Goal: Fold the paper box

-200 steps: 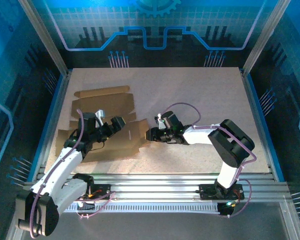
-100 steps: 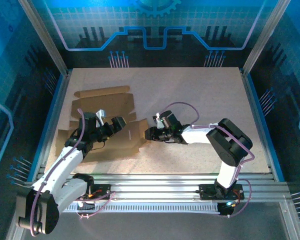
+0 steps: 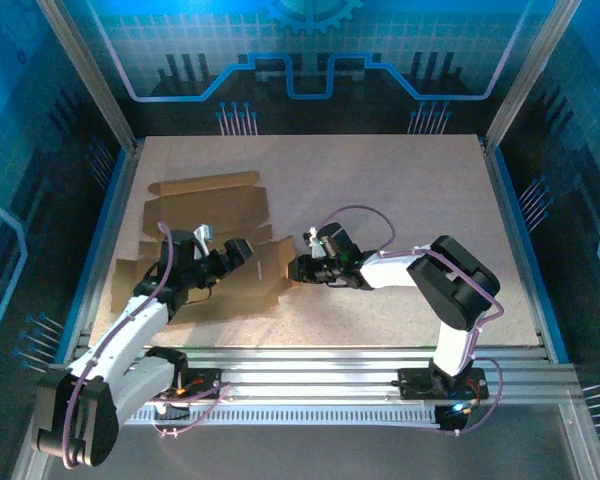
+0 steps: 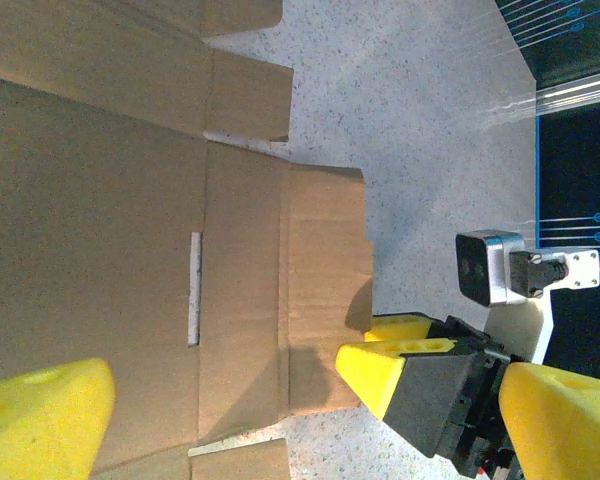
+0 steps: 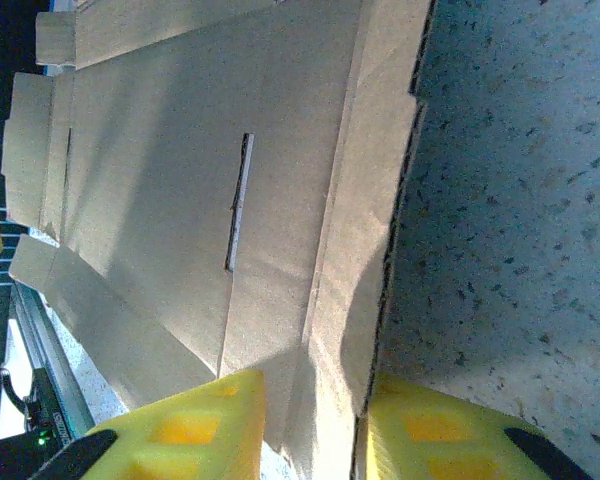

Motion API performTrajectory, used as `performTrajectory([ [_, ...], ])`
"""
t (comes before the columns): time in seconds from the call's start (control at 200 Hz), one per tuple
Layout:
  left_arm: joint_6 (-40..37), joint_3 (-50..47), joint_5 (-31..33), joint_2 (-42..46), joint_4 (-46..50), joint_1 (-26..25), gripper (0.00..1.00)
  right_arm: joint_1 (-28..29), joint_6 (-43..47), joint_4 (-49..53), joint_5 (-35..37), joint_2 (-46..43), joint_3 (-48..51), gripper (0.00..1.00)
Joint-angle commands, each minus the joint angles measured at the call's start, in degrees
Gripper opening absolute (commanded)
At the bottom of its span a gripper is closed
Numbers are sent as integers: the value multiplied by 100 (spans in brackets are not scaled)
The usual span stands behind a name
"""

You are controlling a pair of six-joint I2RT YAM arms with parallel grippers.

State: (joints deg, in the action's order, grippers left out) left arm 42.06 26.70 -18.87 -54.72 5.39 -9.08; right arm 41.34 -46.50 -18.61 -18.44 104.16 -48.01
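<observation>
The paper box (image 3: pixel 205 225) is a flat brown cardboard cut-out with flaps, lying on the left half of the table. In the left wrist view the paper box (image 4: pixel 110 220) shows a thin slot and creased flaps. My left gripper (image 3: pixel 235 250) hovers over the sheet's right part, and the left gripper (image 4: pixel 300 420) is wide open with nothing in it. My right gripper (image 3: pixel 298 268) is low at the sheet's right edge. The right gripper (image 5: pixel 315 440) is open and straddles the slightly lifted edge of the paper box (image 5: pixel 280 180), one finger (image 5: pixel 180 430) over the cardboard, the other beside it.
The speckled table (image 3: pixel 410 190) has free room to the right and at the back. A metal rail (image 3: pixel 320 365) runs along the near edge, and frame posts and blue panels wall in the sides.
My right gripper has edged left onto the sheet's right flap. The left arm has shifted only slightly over the sheet.
</observation>
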Motion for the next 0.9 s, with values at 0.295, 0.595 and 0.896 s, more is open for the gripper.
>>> performTrajectory([
  [0.295,92,-95,-160,-80,-283,-32,99,94,107,105,83,-133,-13,17],
  [0.595,-128,91,-320,-162,-112,-32,99,-503,263,288,-268,-794,378,13],
  [0.896,-664,777,-250,-526,558,-32,99,-1680,1319,1921,-641,-1773,576,15],
])
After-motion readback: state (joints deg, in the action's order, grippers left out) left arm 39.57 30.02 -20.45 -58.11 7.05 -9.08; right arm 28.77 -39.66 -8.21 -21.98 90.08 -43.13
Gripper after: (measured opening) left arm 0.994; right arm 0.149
